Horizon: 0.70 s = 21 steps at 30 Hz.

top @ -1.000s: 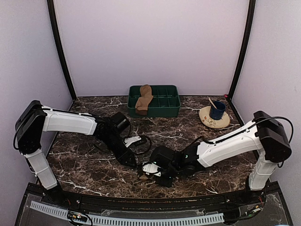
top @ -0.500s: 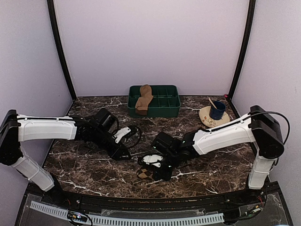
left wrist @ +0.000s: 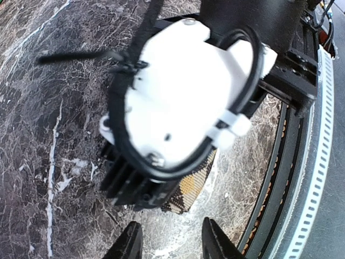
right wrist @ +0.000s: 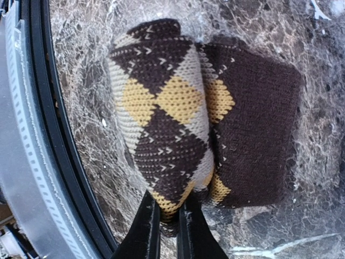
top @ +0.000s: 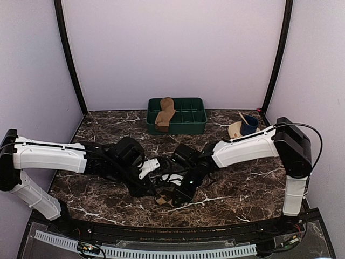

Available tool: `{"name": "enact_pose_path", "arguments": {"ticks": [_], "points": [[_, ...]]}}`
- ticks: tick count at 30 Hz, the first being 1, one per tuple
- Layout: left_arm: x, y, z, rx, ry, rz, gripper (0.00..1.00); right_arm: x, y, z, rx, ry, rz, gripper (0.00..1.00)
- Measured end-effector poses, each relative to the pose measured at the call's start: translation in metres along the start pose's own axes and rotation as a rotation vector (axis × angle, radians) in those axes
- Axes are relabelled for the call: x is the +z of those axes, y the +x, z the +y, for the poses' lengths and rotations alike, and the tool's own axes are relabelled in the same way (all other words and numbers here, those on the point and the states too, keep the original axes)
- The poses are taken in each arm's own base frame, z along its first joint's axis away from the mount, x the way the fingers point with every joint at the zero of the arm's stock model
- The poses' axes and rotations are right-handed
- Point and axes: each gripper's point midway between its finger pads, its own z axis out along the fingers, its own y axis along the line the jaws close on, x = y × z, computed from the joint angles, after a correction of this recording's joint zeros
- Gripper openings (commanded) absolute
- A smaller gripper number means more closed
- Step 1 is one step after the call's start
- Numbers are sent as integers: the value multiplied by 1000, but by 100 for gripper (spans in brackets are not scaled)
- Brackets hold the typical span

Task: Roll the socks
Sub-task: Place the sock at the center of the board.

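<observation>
The argyle sock (right wrist: pixel 172 118) lies partly rolled on the marble near the table's front edge; in the top view it is a small bundle (top: pixel 163 200). My right gripper (right wrist: pixel 167 218) is shut on the rolled end of this sock, its two black fingers pinching the fabric. My left gripper (left wrist: pixel 171 240) is open with nothing between its fingers, just short of the sock (left wrist: pixel 197 186) and facing the right wrist's white housing (left wrist: pixel 183 91). The plain tan sock (top: pixel 165 113) hangs over the left side of the green tray (top: pixel 197 123) at the back.
A plate (top: pixel 242 140) with a blue cup (top: pixel 249 127) sits at the back right. The black front rail (right wrist: pixel 59 162) runs close beside the argyle sock. Both arms meet low over the front middle of the table (top: pixel 97 199).
The left gripper drew back to the left, then returned beside the argyle sock. The right arm swung its elbow toward the back while its gripper stayed shut on the sock.
</observation>
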Motion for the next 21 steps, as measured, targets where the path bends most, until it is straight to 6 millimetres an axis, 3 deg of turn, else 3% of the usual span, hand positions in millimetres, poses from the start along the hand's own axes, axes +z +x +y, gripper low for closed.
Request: {"name": "enact_pose_path", "arguments": {"ticks": [21], "points": [[36,9,-27,326,-99,112,47,-2,-2,-1,110,-174,50,0]]}}
